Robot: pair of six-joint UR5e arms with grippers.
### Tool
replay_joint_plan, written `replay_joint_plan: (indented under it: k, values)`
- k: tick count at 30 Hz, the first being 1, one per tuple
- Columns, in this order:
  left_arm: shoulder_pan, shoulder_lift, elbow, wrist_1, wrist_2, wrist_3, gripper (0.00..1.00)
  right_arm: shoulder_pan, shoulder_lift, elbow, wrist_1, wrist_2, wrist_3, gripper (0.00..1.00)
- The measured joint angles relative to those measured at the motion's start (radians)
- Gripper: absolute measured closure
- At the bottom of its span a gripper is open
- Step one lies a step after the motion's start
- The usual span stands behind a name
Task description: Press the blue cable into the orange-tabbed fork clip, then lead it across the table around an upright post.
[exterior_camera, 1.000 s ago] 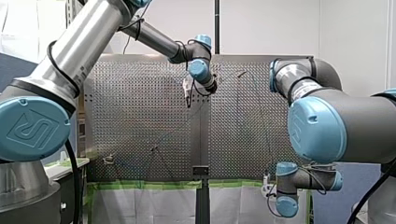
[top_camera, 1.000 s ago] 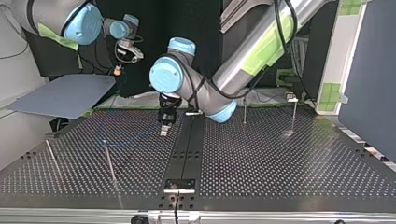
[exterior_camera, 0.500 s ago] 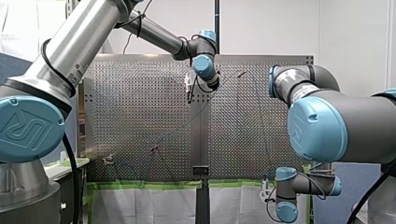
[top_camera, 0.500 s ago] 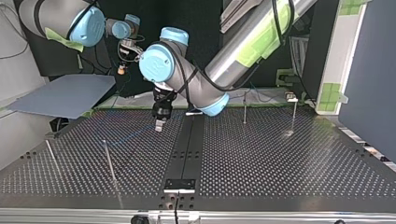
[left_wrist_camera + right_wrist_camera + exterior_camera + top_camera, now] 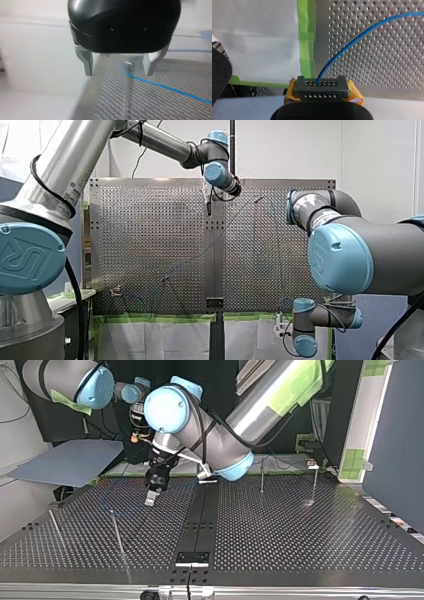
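Left end effector (image 5: 118, 71) hangs released above the tabletop (image 5: 300, 535). Its two metal fingers (image 5: 86, 62) are spread wide, with nothing between them and touching nothing. The blue cable (image 5: 162, 86) lies on the perforated surface ahead of and below those fingers and runs off past one of them. In the top view this end effector points down just to the view's left of the middle strip (image 5: 200, 525), with a faint blue line of cable on the plate close by.

The robot's right end effector (image 5: 322, 87) is clenched on the cable. Its yellow pads (image 5: 355, 93) press together, and the cable rises from between them before arcing out over the tabletop. This end effector sits off the tabletop's edge, beside a strip of green tape (image 5: 305, 37).

The orange-tabbed fork clip cannot be made out in any view, so it is unclear whether the cable is pressed in. Judging by the open fingers above the slack run, the step in hand looks like taking up the cable mid-length for the leading stage. The next move would call for lowering the left end effector until its fingers straddle the cable and closing on it. It would then carry the cable across toward an upright post (image 5: 261, 476), which stands close by on the same side of the middle strip.
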Motion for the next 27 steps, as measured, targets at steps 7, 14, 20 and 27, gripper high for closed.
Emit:
replay_joint_plan:
  k: [7, 14, 20, 27]
  values:
    - [0.005, 0.017, 0.000, 0.052, 0.058, -0.052, 0.00, 0.016, 0.000, -0.001, 0.001, -0.053, -0.048, 1.00]
    - [0.009, 0.018, 0.000, 0.059, 0.115, -0.069, 0.00, 0.029, -0.001, 0.018, -0.017, -0.041, -0.073, 1.00]
    - [0.009, 0.018, 0.000, 0.054, 0.164, -0.068, 0.00, 0.025, -0.003, 0.067, -0.066, -0.032, -0.042, 1.00]
    - [0.009, 0.018, 0.000, 0.047, 0.224, -0.063, 0.00, 0.013, -0.003, 0.114, -0.134, 0.020, 0.021, 1.00]
